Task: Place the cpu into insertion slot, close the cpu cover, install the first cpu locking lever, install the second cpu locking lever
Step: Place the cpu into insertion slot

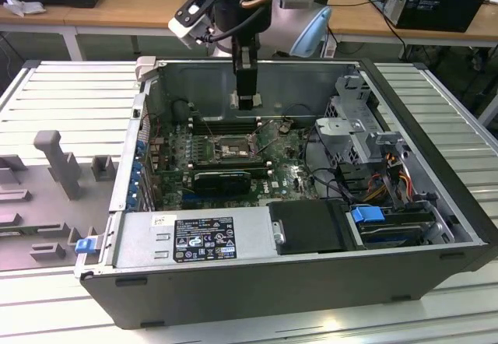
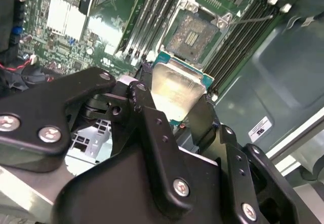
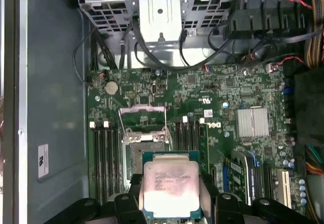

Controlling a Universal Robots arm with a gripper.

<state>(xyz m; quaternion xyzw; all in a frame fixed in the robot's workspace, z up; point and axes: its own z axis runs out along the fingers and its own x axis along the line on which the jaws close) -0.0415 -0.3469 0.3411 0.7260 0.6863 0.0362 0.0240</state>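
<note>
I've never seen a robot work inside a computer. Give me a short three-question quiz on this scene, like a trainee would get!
1. True or false: the cpu already lies in the insertion slot.
2. What is the gripper shut on? A) a screwdriver B) the cpu C) a memory stick
3. Fill in: the cpu cover at the slot stands ___ (open or closed).
Key: 1 false, it hangs clamped above the slot; 2 B; 3 open.
</note>
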